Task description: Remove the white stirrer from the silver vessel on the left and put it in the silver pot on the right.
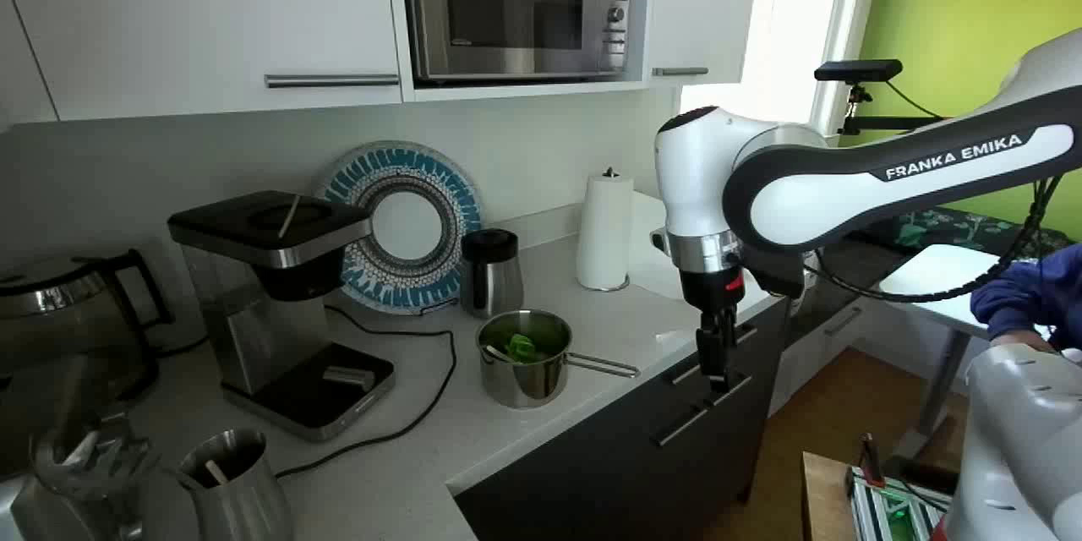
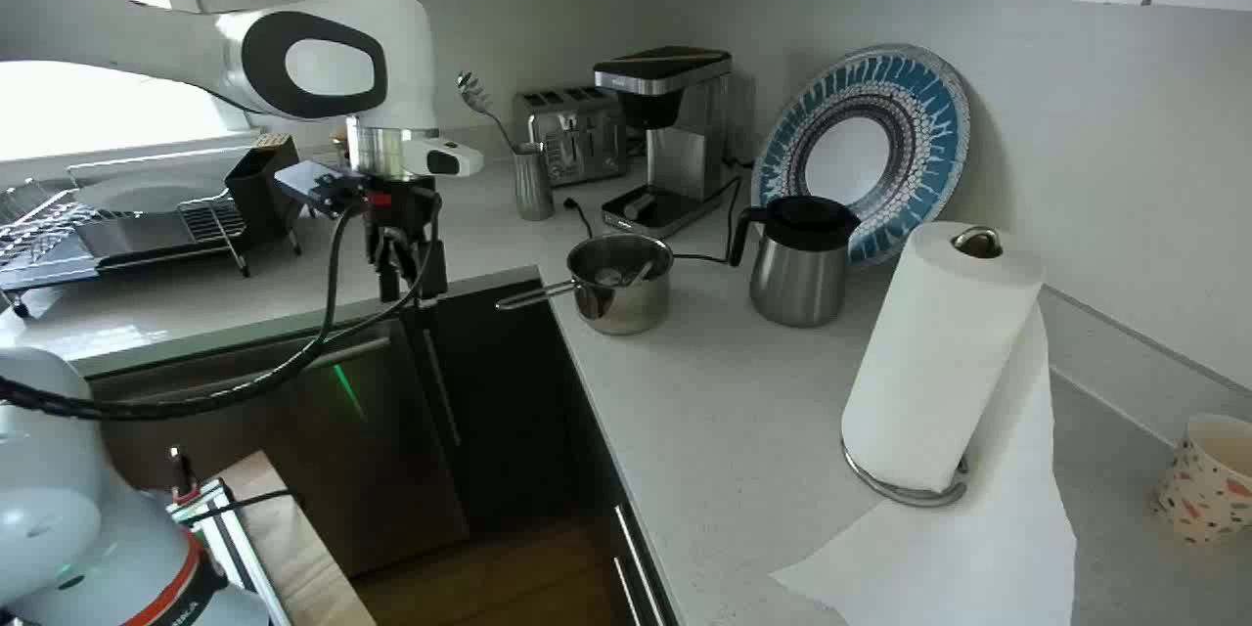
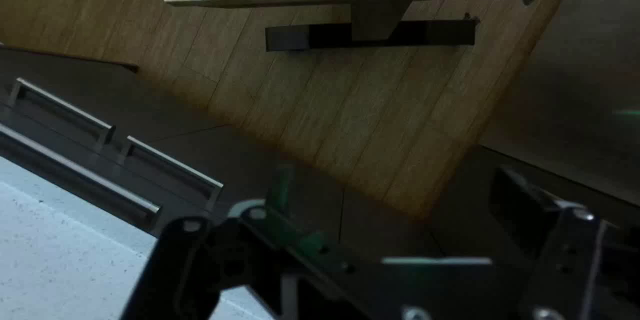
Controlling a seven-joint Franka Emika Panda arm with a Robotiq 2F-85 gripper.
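Note:
The white stirrer leans inside the silver vessel at the lower left of an exterior view; its lower part is hidden. The vessel also shows at the back in an exterior view, with a slotted utensil in it; I cannot make out the stirrer there. The silver pot, also in an exterior view, stands near the counter's corner with something green and a light stick inside. My gripper points down, off the counter edge and apart from both. The wrist view shows its fingers open and empty.
A coffee maker with a light stick on top stands between vessel and pot. A steel jug, paper towel roll and round patterned plate stand on the counter. The pot's handle sticks out towards the counter edge.

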